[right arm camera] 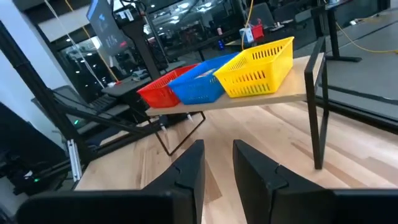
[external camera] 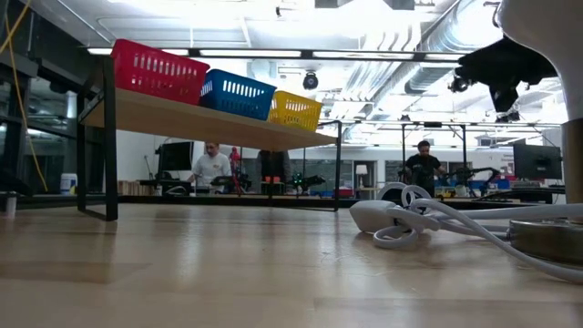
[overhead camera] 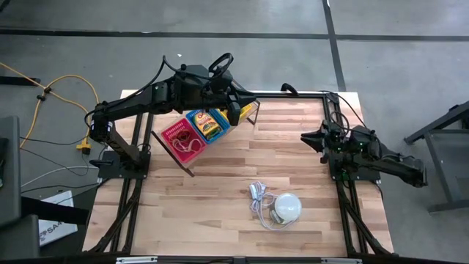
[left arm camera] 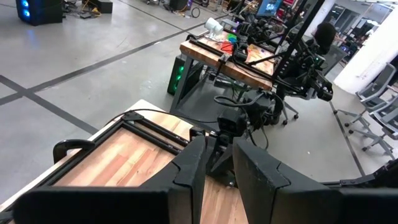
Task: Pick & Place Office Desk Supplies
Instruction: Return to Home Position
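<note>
The three bins stand in a row on the raised shelf (external camera: 182,114) at the back of the surface (overhead camera: 242,169): the red bin (external camera: 157,71) at one end, the blue bin (external camera: 235,94) in the middle and the yellow bin (external camera: 294,110) at the other end, each touching its neighbour. From above, a yellow-green printed packet (overhead camera: 211,126) lies inside the blue bin; what the red and yellow bins hold cannot be made out. The left gripper (overhead camera: 240,111) hangs over the shelf at the yellow bin's end, above the bins rather than in them, with the packet just beside it toward the left arm's base. In its wrist view its fingers (left arm camera: 189,171) stand nearly together with only a thin slit between, and nothing is held. The right gripper (overhead camera: 308,137) waits at the right edge of the surface, well apart from the shelf and facing it. Its fingers (right arm camera: 186,168) are likewise drawn close with a narrow gap and grip nothing, and all three bins show ahead of it. A white dome (overhead camera: 287,207) with a looped white cord (overhead camera: 256,196) lies on the surface nearer the front, apart from both grippers. People stand in the room beyond.
</note>
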Robot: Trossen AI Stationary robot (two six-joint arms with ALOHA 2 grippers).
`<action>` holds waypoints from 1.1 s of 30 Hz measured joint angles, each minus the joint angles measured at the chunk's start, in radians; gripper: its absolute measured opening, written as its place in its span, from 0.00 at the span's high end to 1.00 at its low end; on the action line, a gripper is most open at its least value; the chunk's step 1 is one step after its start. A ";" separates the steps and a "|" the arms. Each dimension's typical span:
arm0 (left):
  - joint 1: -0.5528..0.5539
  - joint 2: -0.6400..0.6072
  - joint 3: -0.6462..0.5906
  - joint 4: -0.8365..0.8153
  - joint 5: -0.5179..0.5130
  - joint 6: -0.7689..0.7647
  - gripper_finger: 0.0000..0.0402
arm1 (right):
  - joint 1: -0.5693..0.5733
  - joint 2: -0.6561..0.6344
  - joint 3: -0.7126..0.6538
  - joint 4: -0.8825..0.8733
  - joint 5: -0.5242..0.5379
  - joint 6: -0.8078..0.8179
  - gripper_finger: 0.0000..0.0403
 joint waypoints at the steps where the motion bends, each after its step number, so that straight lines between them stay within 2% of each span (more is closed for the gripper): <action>1: 0.000 0.000 0.000 0.000 0.000 0.000 0.80 | 0.000 0.000 0.000 0.000 0.000 0.000 0.83; 8: 0.000 0.000 0.000 0.000 0.000 0.000 0.80 | 0.000 0.000 -0.076 0.040 0.003 0.005 0.83; 14: 0.000 0.000 0.000 0.000 0.000 0.000 0.80 | -0.001 0.002 -0.184 0.259 -0.061 0.007 0.83; 33: 0.000 0.000 0.000 0.000 0.000 0.000 0.80 | -0.001 0.005 -0.184 0.221 -0.007 -0.019 0.83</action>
